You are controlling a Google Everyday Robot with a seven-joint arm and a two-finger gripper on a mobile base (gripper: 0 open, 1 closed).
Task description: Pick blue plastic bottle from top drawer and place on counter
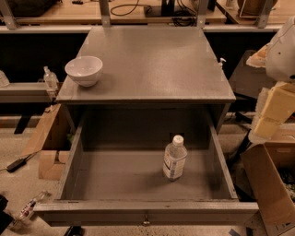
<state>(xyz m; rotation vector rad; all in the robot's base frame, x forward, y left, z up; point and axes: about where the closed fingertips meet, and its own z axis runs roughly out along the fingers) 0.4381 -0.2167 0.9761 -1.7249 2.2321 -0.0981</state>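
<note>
The blue plastic bottle (174, 158) is clear with a white cap and a pale label. It stands upright in the open top drawer (73, 170), right of the middle. The grey counter (152, 64) lies above and behind the drawer. My arm (278, 83) shows at the right edge as white and yellowish segments, well right of the drawer and above its level. My gripper is in view at that edge and holds nothing that I can see.
A white bowl (84, 70) sits on the counter's front left corner. A tiny pump bottle (222, 61) stands by the counter's right edge. Cardboard boxes stand on the floor at right (269, 184) and left (50, 138). A wooden bench (138, 11) runs along the back.
</note>
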